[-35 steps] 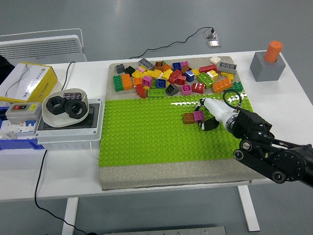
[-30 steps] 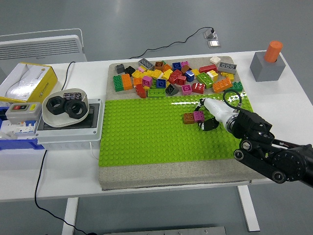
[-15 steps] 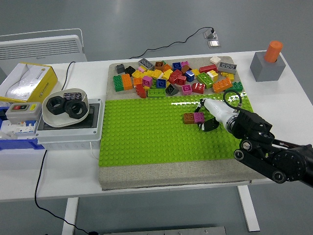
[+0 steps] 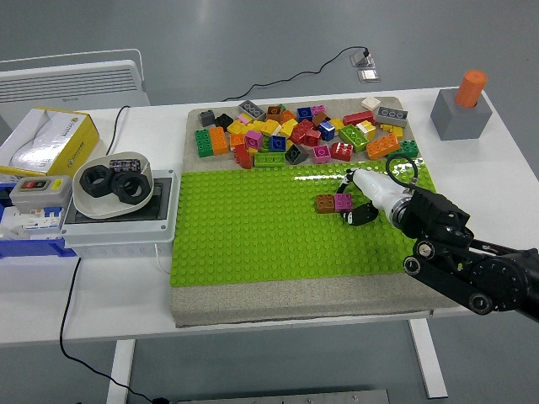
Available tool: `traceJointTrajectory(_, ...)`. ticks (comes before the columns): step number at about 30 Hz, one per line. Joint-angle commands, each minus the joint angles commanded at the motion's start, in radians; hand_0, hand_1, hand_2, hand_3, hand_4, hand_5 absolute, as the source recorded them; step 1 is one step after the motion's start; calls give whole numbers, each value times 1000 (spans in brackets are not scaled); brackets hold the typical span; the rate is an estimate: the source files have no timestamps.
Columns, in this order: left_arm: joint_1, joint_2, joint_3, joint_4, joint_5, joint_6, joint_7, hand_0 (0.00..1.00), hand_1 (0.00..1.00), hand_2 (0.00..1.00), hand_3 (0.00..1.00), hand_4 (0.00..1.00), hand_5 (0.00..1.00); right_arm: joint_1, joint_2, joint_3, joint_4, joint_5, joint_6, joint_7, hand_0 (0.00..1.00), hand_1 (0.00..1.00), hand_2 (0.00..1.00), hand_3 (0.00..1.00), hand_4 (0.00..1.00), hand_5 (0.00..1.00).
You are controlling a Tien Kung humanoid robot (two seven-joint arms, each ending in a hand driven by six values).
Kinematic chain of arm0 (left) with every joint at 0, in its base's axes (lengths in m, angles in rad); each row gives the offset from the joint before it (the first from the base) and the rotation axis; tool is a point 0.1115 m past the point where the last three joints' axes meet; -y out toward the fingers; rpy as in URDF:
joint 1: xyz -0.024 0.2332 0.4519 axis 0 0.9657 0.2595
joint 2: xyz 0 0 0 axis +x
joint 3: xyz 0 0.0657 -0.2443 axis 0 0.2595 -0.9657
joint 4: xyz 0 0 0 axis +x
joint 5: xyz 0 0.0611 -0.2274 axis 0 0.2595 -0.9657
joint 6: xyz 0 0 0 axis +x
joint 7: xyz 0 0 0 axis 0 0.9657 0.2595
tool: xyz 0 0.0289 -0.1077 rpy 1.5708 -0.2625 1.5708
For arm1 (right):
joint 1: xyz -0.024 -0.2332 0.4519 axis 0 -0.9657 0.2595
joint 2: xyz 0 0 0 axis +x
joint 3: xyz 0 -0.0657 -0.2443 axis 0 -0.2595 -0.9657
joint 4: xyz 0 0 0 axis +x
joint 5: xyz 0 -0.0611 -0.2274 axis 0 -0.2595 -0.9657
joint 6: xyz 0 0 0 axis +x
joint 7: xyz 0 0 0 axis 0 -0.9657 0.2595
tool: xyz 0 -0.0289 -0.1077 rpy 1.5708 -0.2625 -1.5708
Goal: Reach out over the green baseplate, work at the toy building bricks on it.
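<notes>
- Right hand reached in from the lower right over the green baseplate. Fingers were curled down toward the plate; whether they gripped anything could not be told, since the fingertips were dark and partly hidden under the white palm cover.
- Pink brick sat on the baseplate just beside the fingertips, on their left, possibly touching them. Brown brick stood against the pink one's far side from the hand; the two looked joined edge to edge.
- Loose brick pile lay beyond the hand, on the grey mat strip past the baseplate's far edge, well apart from the fingers.
- Most of the baseplate to the left of and nearer than the hand carried no bricks.
- Left hand was not visible.
- Judgement: step in hand appeared to be seating or adjusting the pink brick next to the brown one.
- To do it well: press straight down over the pink brick's centre so its studs engage evenly; avoid sideways push, which could skew it or shove the brown neighbour off line.
- Keep the wrist low and steady; lift the fingers vertically afterwards so the brick is not dragged loose.
</notes>
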Motion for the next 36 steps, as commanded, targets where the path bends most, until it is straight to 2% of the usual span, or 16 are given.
traceJointTrajectory(36, 1, -5, 0, -2, -1, 4, 4, 710, 630, 648, 847, 998, 998, 0, 0, -9, 0, 14, -6, 4, 998, 984, 986, 824, 712, 102)
